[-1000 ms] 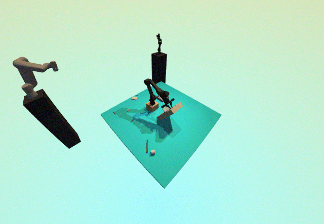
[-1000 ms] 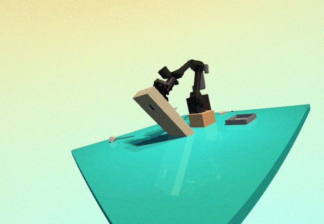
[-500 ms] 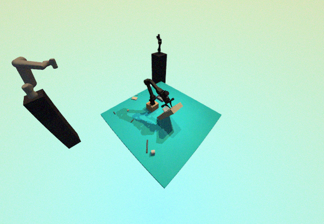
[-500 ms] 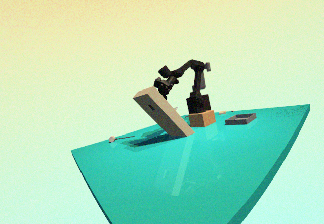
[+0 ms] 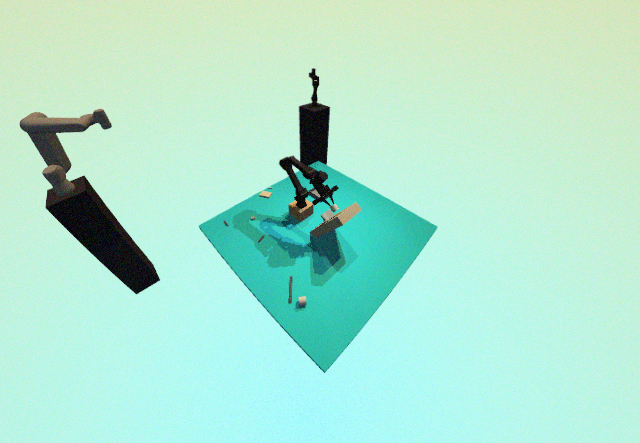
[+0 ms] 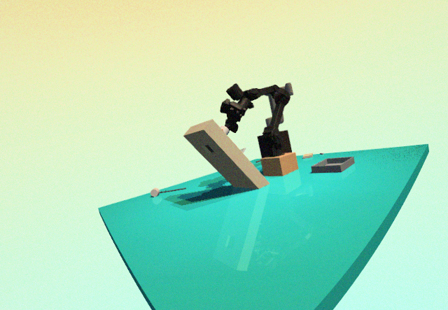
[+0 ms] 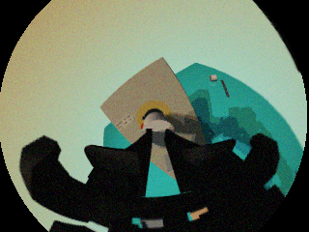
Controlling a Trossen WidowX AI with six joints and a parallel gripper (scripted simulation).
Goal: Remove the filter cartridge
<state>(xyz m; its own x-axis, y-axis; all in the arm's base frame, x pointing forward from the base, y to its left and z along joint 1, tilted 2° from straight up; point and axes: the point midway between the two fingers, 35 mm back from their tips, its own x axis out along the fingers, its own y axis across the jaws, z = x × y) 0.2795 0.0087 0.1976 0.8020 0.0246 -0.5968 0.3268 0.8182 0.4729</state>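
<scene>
The round pale cartridge (image 5: 334,207) (image 6: 225,129) (image 7: 157,125) stands out from the sloping face of the beige service panel (image 5: 343,218) (image 6: 231,158) (image 7: 145,87). In the wrist view a yellow ring (image 7: 151,104) surrounds a dark opening behind it. Whether its far end is fully clear of the opening I cannot tell. My gripper (image 7: 157,131) is shut on the cartridge, with the fingertips at its outer face; the slots are hidden. The grey tray (image 6: 325,169) is on the table at the right in the exterior view, away from the gripper, and partly hidden behind the arm in the top view.
A small light part (image 5: 327,215) (image 6: 243,150) sticks out lower on the panel's face. The arm stands on an orange block (image 5: 299,212) (image 6: 273,166). A pale cylinder (image 5: 301,301) (image 6: 155,192) (image 7: 213,77) and a thin brown rod (image 5: 290,288) (image 7: 225,88) lie beyond the panel.
</scene>
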